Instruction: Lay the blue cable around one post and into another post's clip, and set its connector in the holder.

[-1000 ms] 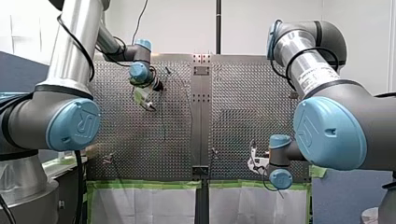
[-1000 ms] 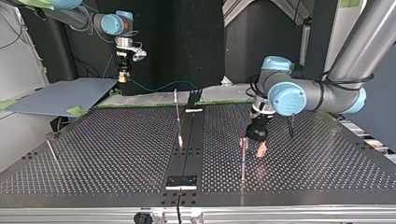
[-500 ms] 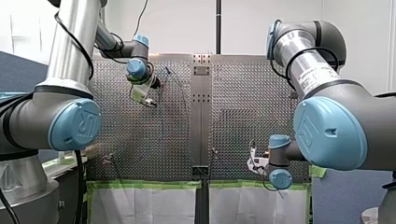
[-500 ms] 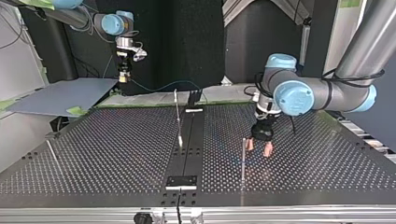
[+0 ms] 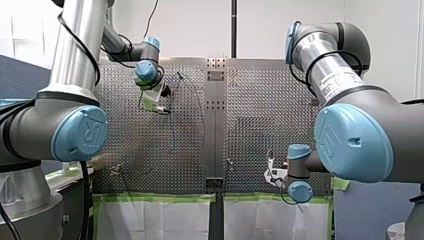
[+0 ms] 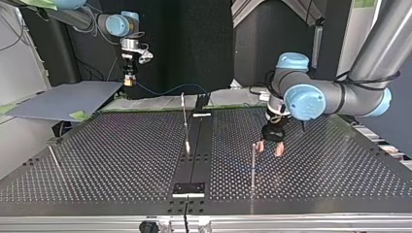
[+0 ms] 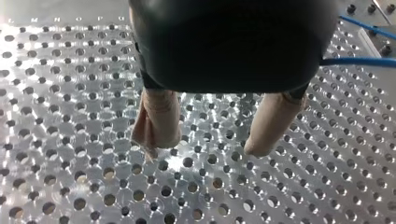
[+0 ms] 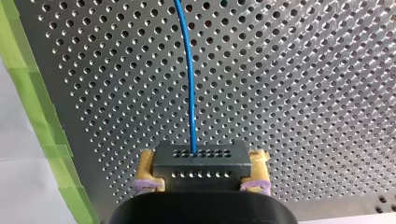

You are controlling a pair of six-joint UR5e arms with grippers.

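Cable [image 8: 189, 70] in connector [image 8: 201, 161], pinched between right gripper's [image 8: 201, 165] pads above the table's [image 8: 303, 93] taped edge. Left gripper [image 7: 208, 142] spread, empty, low over the table beside a post [image 6: 252, 162]; cable near it, not between its fingers. Likely slip: closing off-line and missing the thin cable, or bumping the post. Holder [image 6: 189, 188] without connector yet

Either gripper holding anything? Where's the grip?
My right gripper holds the dark perforated metal connector block of the thin blue cable, fingers on its two ends. My left gripper is open, empty.
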